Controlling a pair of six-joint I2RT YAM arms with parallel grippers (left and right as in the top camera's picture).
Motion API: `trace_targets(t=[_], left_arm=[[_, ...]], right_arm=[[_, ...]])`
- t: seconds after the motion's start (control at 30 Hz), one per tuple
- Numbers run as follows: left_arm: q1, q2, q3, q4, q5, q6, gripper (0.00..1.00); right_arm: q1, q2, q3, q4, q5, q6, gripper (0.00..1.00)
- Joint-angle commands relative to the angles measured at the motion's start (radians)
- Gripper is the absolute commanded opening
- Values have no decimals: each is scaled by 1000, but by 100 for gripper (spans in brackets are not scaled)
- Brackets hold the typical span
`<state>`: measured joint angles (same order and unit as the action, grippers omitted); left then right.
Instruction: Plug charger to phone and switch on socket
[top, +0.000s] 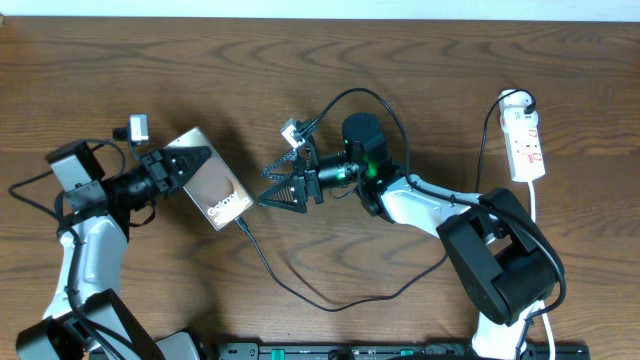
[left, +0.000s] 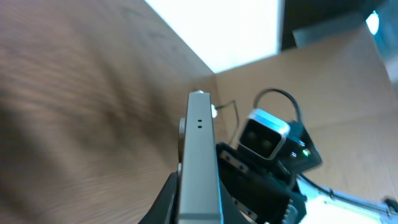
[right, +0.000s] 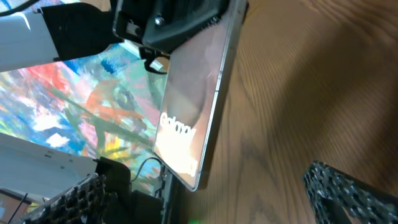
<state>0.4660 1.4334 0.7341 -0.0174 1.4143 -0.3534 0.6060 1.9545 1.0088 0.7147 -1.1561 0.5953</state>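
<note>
Overhead, the left claw (top: 192, 163) pinches the phone (top: 222, 192) by one end, tilted above the worktop (top: 420, 60); the right claw (top: 283, 190) hangs spread beside its lettered end. Glossy and stiff, it likely slips: grip the edges. The limp charger (top: 300, 297) wants holding near its plug.

surface: wooden table (top: 200, 60) | on it: white socket (top: 525, 145) far right; black charger (top: 330, 307) looping centre-front

The phone (top: 220, 193) bears white lettering near one end — "Galaxy" is readable, the rest too blurred.
</note>
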Motion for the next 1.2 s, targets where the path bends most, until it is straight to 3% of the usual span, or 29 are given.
trace_targets(t=[0.0,0.23,0.43,0.93,1.17], left_arm=[[23,-3,2,-69,-114,47,8],[26,-3,2,-290,-374,92,7],[26,-3,2,-369,-546,91,8],[26,-2,2,-415,-721,30,7],[26,0,2,-407,-727,30,7]], right_arm=[[-9,-17,17,-1,-14,-5,99],[-12,-17,17,-2,-29,-5,99],[-11,-17,17,-2,-29,-5,99],[-11,-17,17,-11,-28,-5,99],[-11,-17,17,-12,-28,-5,99]])
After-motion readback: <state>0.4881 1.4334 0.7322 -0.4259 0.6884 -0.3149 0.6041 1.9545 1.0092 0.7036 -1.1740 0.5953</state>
